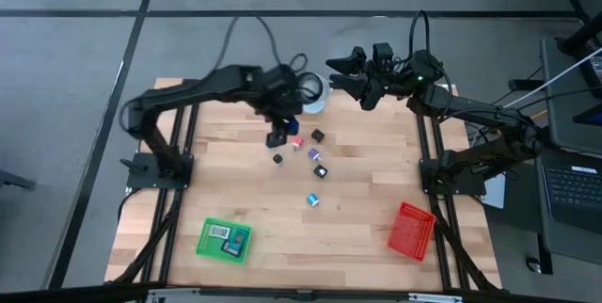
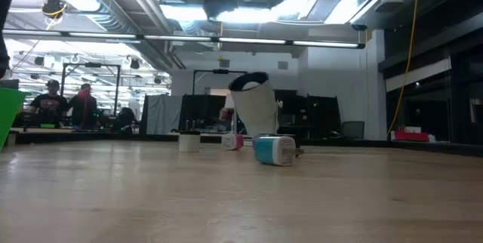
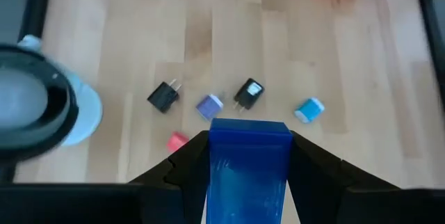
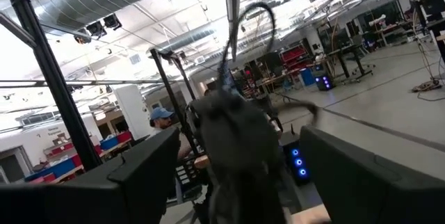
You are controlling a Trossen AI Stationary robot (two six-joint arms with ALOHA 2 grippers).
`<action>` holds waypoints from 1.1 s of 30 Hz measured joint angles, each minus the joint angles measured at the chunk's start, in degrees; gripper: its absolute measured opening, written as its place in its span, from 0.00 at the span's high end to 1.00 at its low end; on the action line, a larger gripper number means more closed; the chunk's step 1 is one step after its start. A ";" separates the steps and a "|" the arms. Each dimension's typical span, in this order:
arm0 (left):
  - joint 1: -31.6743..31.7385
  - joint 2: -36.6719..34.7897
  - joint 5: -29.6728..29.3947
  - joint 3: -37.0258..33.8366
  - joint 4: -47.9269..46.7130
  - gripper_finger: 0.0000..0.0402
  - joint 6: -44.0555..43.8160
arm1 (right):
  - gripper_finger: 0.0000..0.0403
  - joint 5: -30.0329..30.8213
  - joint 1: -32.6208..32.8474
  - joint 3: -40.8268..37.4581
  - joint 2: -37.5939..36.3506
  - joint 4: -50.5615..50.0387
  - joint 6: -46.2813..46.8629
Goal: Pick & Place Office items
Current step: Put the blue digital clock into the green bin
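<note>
Blue block (image 3: 248, 165): being held upright between the left gripper (image 1: 276, 136)'s fingers, above the table (image 1: 367, 218)'s far middle.
Black plugs (image 3: 163, 97) (image 3: 248, 93): lying near the far-centre.
Purple piece (image 3: 209, 105): sitting between them.
Red piece (image 3: 176, 141): lying just beside.
Blue-and-white plug (image 1: 312, 199): lying on its side at mid-table.

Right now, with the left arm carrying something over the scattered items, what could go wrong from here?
The left pincer holds a blue block above the black plug adapters, so a slip could drop it among them. The green basket sits at the opposite table edge, a long carry. The right pincer hangs raised beside the left arm, close enough that the two might clash.
</note>
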 joint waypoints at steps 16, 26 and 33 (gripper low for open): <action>-28.59 -14.50 -16.93 -14.90 -3.88 0.61 -33.00 | 0.24 -0.20 0.00 0.00 0.00 0.02 -0.67; -48.17 -16.55 -34.33 -36.11 15.42 0.61 -67.06 | 0.24 -0.66 0.00 0.00 0.00 -3.41 -1.26; -57.32 -14.63 -38.67 -44.20 21.41 0.61 -86.51 | 0.24 -0.66 0.00 0.00 0.00 -5.48 -0.54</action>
